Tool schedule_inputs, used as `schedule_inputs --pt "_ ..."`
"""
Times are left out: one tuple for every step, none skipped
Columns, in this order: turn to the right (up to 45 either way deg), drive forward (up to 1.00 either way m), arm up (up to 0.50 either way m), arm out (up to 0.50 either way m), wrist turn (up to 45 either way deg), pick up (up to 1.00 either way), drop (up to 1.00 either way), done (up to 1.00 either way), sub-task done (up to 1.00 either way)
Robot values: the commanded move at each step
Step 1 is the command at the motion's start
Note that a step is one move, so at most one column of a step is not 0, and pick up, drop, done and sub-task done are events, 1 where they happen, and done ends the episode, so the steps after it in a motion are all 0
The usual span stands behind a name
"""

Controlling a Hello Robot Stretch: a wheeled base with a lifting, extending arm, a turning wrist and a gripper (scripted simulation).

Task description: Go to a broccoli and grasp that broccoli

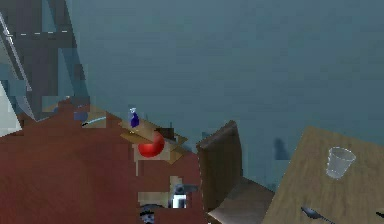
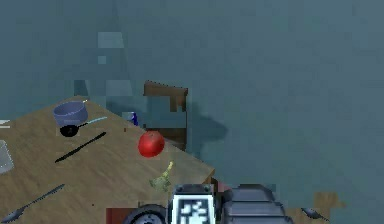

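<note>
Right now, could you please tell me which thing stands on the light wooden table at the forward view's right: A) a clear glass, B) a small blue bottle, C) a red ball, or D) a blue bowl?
A: a clear glass stands upright on the light wooden table, while the red round thing lies farther to the left, past the chair.
</note>
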Motion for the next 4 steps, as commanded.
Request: schedule_inputs --pt "0.0 0.00 0.00 0.22 0.0 0.00 0.00 0.00 0.00" --pt "0.0 0.00 0.00 0.00 45.0 0.00 0.00 0.00 0.00" --pt "0.0 0.00 0.00 0.00 45.0 0.00 0.00 0.00 0.00" --pt "0.0 0.00 0.00 0.00 45.0 0.00 0.00 0.00 0.00"
